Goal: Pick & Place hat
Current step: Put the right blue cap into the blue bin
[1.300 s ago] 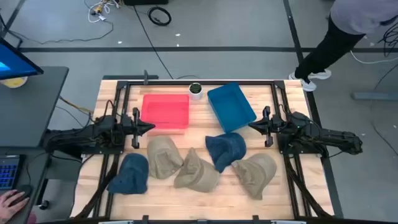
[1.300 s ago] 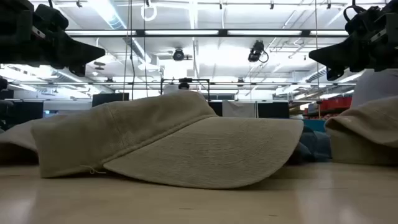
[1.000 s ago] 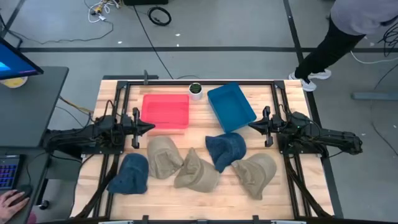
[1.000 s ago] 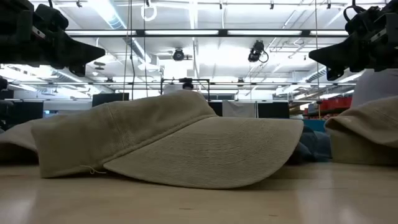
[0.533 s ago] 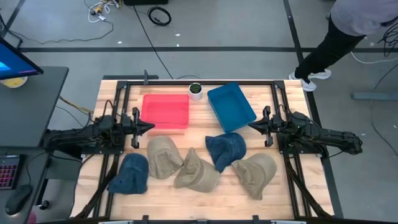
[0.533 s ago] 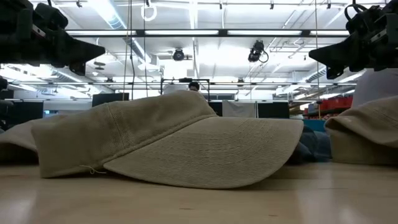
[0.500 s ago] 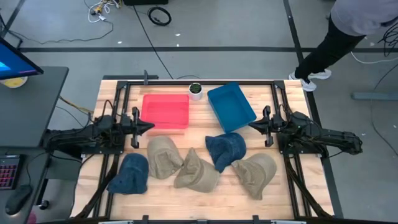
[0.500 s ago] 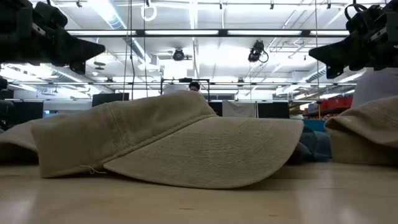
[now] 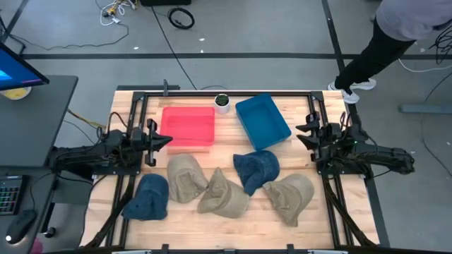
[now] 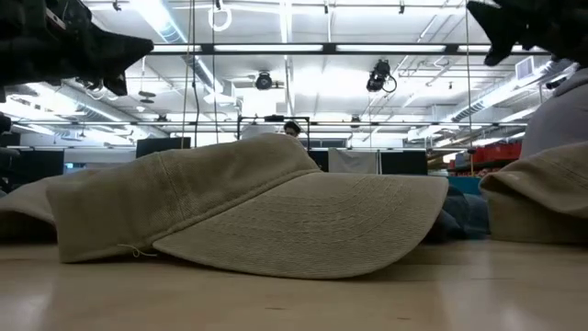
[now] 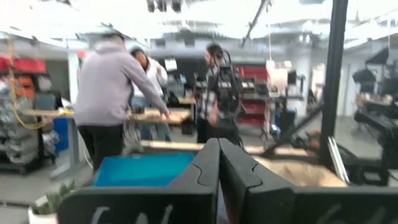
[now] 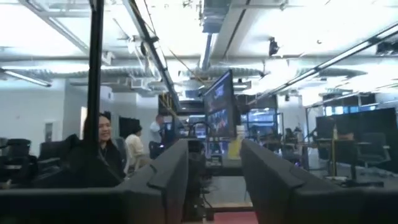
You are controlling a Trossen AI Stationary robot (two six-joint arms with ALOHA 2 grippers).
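Several hats lie along the near half of the table: a blue one [image 9: 147,196], a tan one [image 9: 185,176], a tan one [image 9: 222,192] that fills the low view [image 10: 248,211], a blue one [image 9: 256,169] and a tan one [image 9: 291,196]. A red tray [image 9: 188,125] and a blue tray [image 9: 262,118] stand at the far side. My left gripper [image 9: 168,139] is shut and empty, in the air beside the red tray [image 11: 219,162]. My right gripper [image 9: 299,132] stands open and empty, right of the blue tray [image 12: 214,168].
A small potted plant [image 9: 222,101] stands between the two trays at the far edge. Black frame rails [image 9: 212,92] run around the table. A person [image 9: 395,28] stands beyond the far right corner; people show in the room in both wrist views.
My right gripper has opened, risen and drawn back a little toward the table's right edge. My left gripper has risen slightly and stays shut. The hats have not moved.
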